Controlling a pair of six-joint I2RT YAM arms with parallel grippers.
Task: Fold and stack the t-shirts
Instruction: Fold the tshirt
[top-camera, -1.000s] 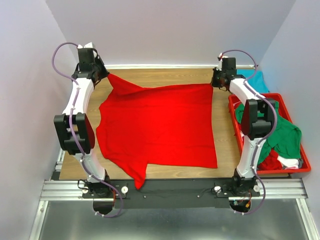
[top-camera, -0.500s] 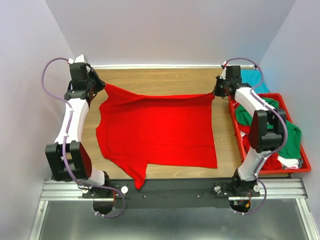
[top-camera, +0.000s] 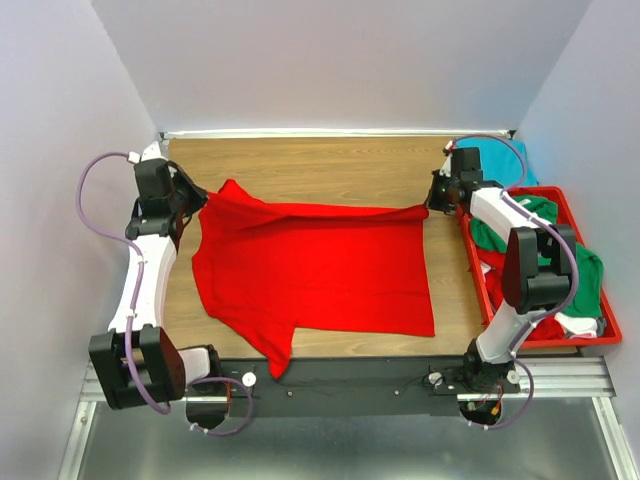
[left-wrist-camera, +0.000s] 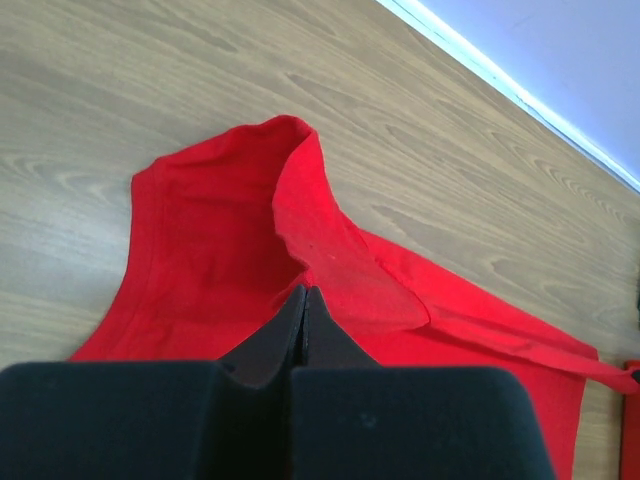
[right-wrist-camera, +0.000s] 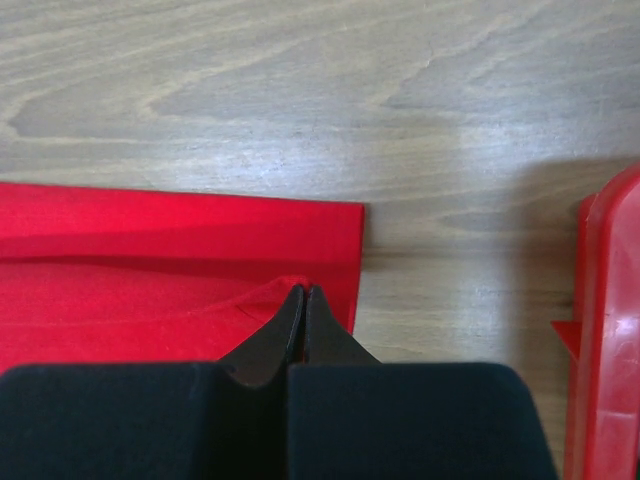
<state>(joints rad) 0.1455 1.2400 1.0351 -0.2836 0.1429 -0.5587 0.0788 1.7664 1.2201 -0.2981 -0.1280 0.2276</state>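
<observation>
A bright red t-shirt (top-camera: 310, 265) lies spread on the wooden table, its far edge doubled over toward me in a narrow fold. My left gripper (top-camera: 196, 200) is shut on the shirt's far left corner by the sleeve; the left wrist view shows the cloth (left-wrist-camera: 330, 260) pinched at the closed tips (left-wrist-camera: 304, 292). My right gripper (top-camera: 436, 200) is shut on the far right corner; the right wrist view shows the red hem (right-wrist-camera: 200, 270) held at the tips (right-wrist-camera: 304, 292). A teal shirt (top-camera: 512, 160) lies behind the tray. Green shirts (top-camera: 560, 260) sit in the tray.
A rigid red plastic tray (top-camera: 600, 330) stands along the table's right side, heaped with green, red and white clothes; its rim shows in the right wrist view (right-wrist-camera: 605, 330). Bare wood (top-camera: 320, 165) lies beyond the shirt. White walls close in on the left, back and right.
Both grippers have moved toward me with the shirt's far corners, so the far edge now lies folded over the shirt. Both arms have drawn back.
</observation>
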